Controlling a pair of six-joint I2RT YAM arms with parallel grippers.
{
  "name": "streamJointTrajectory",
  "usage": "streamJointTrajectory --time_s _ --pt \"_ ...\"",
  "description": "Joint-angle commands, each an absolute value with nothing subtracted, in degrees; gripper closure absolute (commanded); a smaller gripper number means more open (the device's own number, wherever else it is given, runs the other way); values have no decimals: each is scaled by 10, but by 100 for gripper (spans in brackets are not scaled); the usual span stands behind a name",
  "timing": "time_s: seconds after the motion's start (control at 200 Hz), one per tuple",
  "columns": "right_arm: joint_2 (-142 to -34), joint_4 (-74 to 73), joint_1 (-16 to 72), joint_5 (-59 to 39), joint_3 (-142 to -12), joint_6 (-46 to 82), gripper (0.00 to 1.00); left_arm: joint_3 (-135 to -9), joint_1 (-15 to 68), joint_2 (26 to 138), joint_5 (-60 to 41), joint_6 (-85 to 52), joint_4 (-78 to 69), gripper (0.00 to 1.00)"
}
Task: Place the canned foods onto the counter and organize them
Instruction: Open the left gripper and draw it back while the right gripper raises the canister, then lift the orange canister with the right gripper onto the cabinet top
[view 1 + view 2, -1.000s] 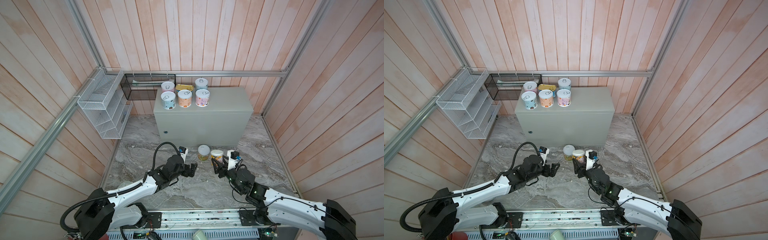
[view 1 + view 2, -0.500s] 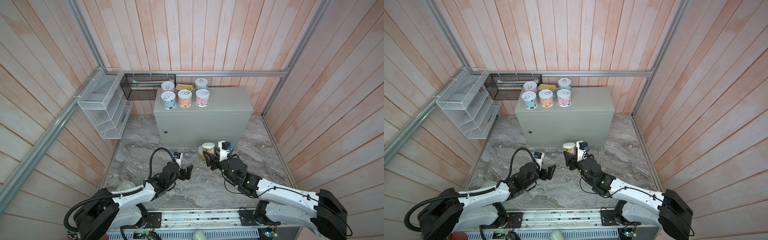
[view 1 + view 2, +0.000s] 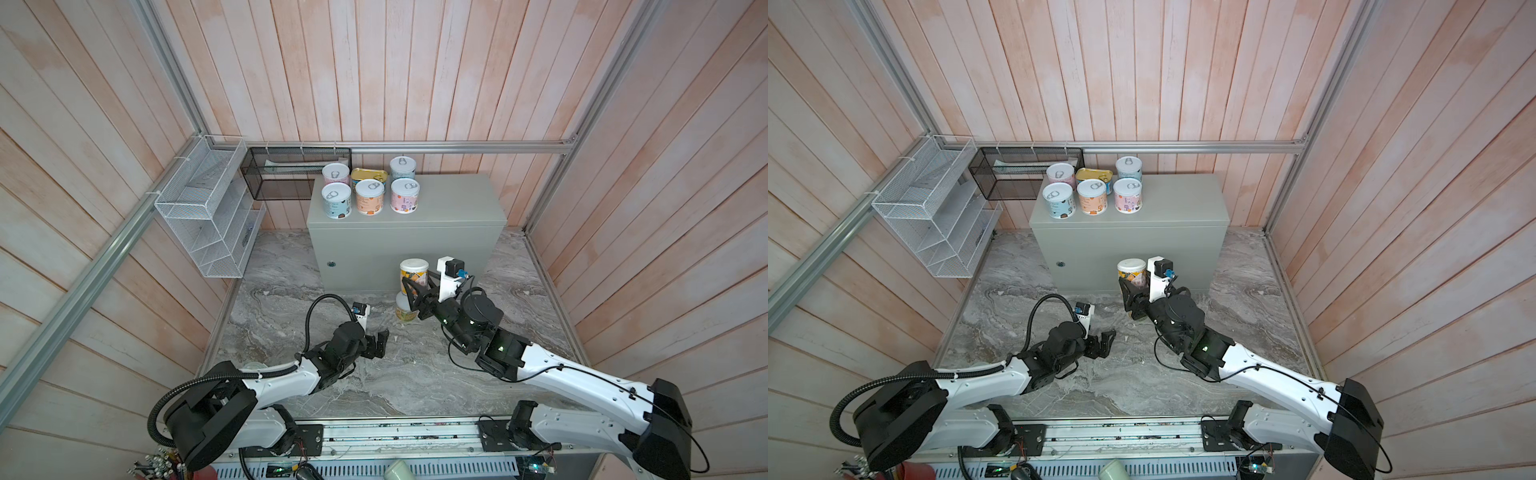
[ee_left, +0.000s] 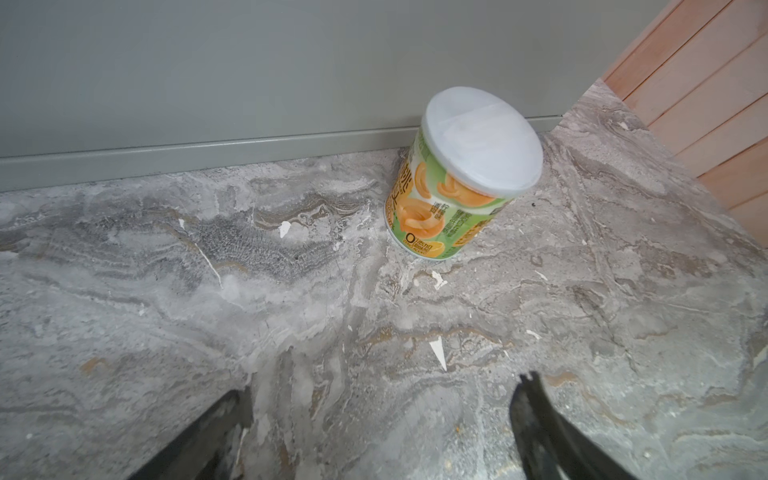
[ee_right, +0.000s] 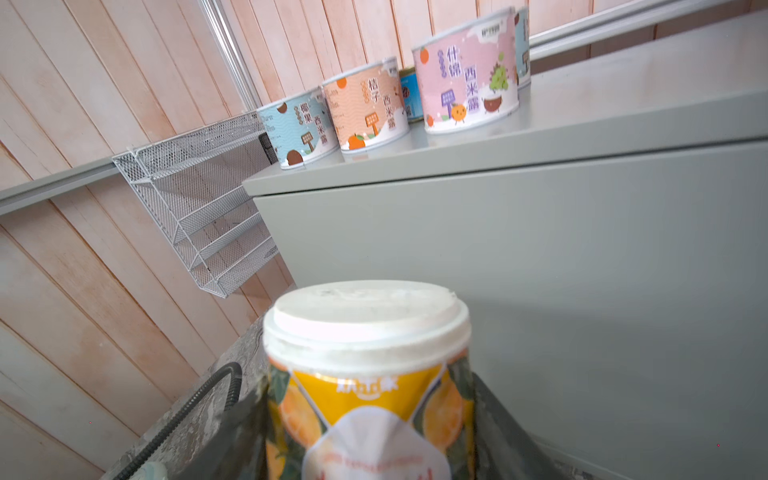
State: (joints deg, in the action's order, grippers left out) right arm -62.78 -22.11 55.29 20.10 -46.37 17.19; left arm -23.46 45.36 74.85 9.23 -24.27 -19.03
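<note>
Between plank walls (image 3: 374, 75), seemingly chipped marble (image 3: 419, 374)

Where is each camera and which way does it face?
Top views: high above the arms' base rail, looking down at the pale grey-green metal box counter; both arms, left tool, right tool show.
Left wrist: low on its arm, facing the counter's base and a standing green-orange white-lidded can; open fingers show.
Right wrist: on its arm, looking past the gripped yellow-orange white-lidded can to pastel round cans on the counter; fingers show.
Shared: both top views show the gripped can.
</note>
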Motion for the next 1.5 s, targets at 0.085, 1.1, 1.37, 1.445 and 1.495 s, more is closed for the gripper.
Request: streamJointTrajectory --time_s 0.085,1.1,1.37,1.445,1.495 --pt "-630 -222 528 246 -572 112 40 -251 449 756 88 -250 -190 0" --pt "-940 -165 273 114 -940 11 39 -276 445 796 72 -251 -168 0" --pt "-1009 -177 259 102 -992 26 38 -281 444 806 68 -251 -161 0" --pt "-1028 -171 257 96 -1016 24 38 -283 443 808 68 -251 -160 0" --pt "-1042 -166 255 93 -1033 21 38 -284 443 809 67 -251 -159 0"
